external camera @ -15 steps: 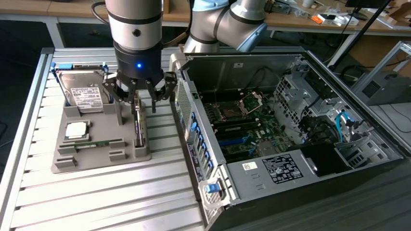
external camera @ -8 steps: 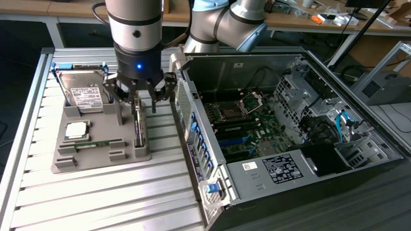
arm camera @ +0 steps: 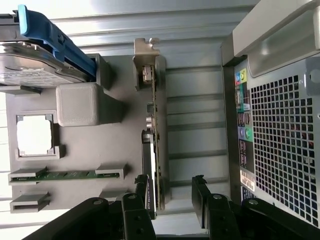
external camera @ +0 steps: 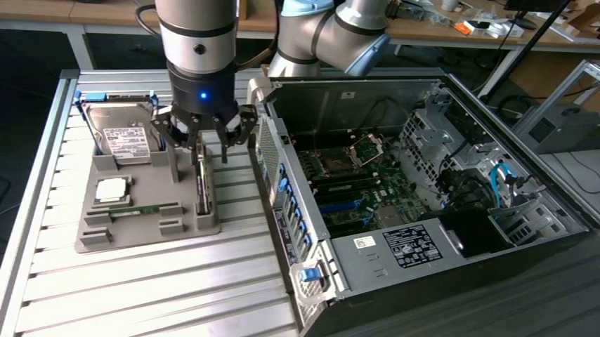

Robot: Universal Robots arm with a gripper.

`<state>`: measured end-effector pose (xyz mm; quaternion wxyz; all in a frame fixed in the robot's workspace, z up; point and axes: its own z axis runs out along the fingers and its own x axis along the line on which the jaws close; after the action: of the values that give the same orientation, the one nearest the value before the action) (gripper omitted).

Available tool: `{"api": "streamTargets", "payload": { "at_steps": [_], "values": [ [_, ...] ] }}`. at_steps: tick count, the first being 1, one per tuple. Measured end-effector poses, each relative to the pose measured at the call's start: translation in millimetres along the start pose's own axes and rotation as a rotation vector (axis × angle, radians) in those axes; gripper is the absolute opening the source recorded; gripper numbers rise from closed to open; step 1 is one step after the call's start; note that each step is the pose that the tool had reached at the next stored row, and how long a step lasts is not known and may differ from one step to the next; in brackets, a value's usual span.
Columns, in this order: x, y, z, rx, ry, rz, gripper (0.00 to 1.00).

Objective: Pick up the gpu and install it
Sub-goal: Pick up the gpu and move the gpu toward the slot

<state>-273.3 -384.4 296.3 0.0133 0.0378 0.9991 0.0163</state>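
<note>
The gpu (external camera: 202, 188) is a thin card standing on edge in a slot along one side of the grey holder (external camera: 140, 235). In the wrist view the gpu (arm camera: 154, 125) appears edge-on, with its silver bracket at the far end. My gripper (external camera: 213, 149) hangs just above the card's end, open. In the wrist view the gripper (arm camera: 171, 197) straddles the card: one finger (arm camera: 142, 192) sits close against it and the other finger (arm camera: 201, 197) stands well clear. Nothing is clamped.
The holder also carries a silver hard drive (external camera: 126, 137), a square processor (external camera: 112, 188) and a narrow memory stick (external camera: 140, 209). An open computer case (external camera: 525, 210) with its motherboard (external camera: 361, 189) lies at the exterior view's right, its perforated wall (arm camera: 285, 130) close to the gripper.
</note>
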Motion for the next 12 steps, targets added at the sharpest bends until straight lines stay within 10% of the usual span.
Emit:
{"api": "streamTargets", "payload": {
  "at_steps": [12],
  "values": [
    [4.7,4.2,6.2,0.0007,0.0000,0.000,0.48]
  ]
}}
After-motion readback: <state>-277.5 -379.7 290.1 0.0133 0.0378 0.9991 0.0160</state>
